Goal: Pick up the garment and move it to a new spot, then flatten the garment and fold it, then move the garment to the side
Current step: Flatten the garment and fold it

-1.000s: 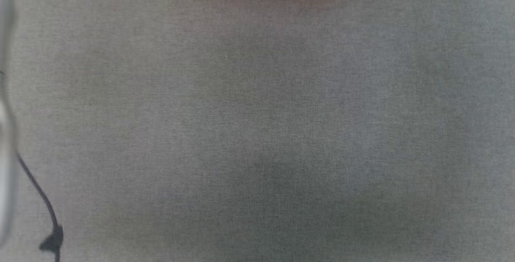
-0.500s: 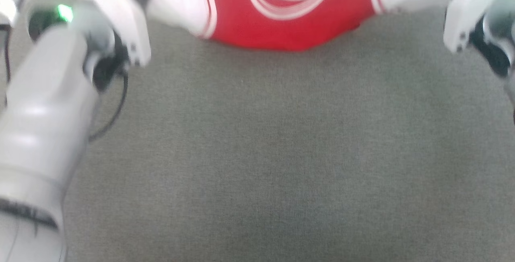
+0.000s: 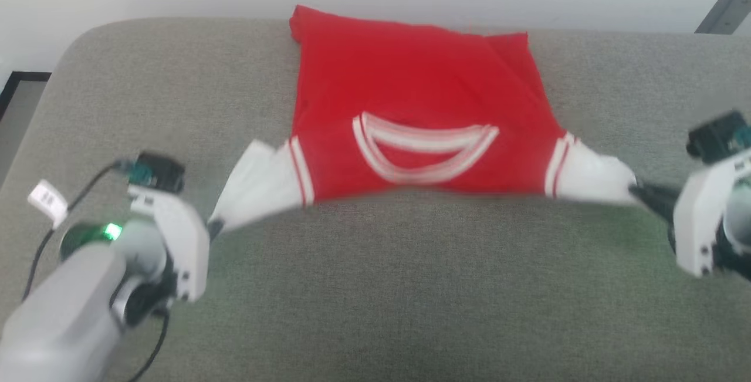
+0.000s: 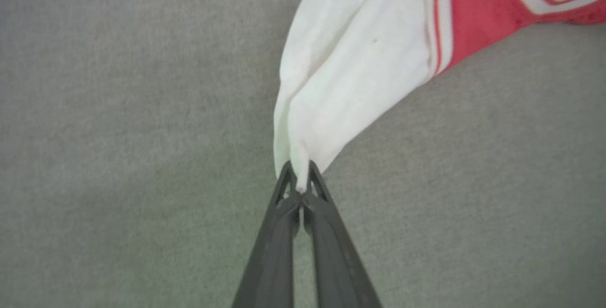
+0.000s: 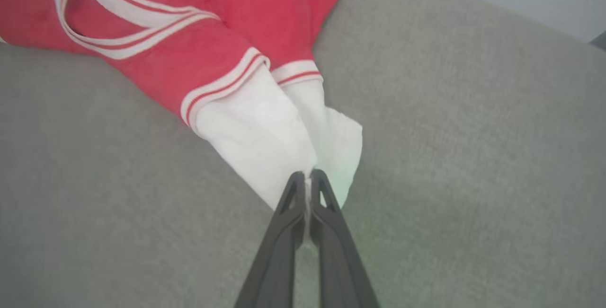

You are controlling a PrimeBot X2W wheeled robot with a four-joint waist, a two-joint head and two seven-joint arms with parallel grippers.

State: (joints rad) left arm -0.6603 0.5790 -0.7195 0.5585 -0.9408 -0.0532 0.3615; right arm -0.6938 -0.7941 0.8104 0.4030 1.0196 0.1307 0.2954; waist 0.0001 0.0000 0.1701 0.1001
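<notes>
The red garment [image 3: 410, 94] lies spread on the grey table, plain red side up, its striped neckline [image 3: 425, 150] toward me and its hem at the far edge. My left gripper [image 3: 214, 228] is shut on the tip of the white left sleeve [image 4: 341, 90], seen pinched between the dark fingers [image 4: 279, 232] of that gripper [image 4: 298, 180]. My right gripper [image 3: 639, 191] is shut on the white right sleeve [image 5: 265, 142]; the closed right gripper [image 5: 308, 178] grips its edge. The near edge of the garment [image 5: 189, 24] is stretched between both grippers. The printed side is hidden.
The grey fabric-covered table [image 3: 381, 300] has a rounded far-left corner [image 3: 94, 36] with a pale wall behind. A black cable with a white tag [image 3: 48, 201] hangs by my left arm. A dark frame [image 3: 724, 3] stands at the far right.
The head camera has tilted up, so the whole garment and the table's far edge have come into view. Both grippers still hold the sleeves, now lower in the picture.
</notes>
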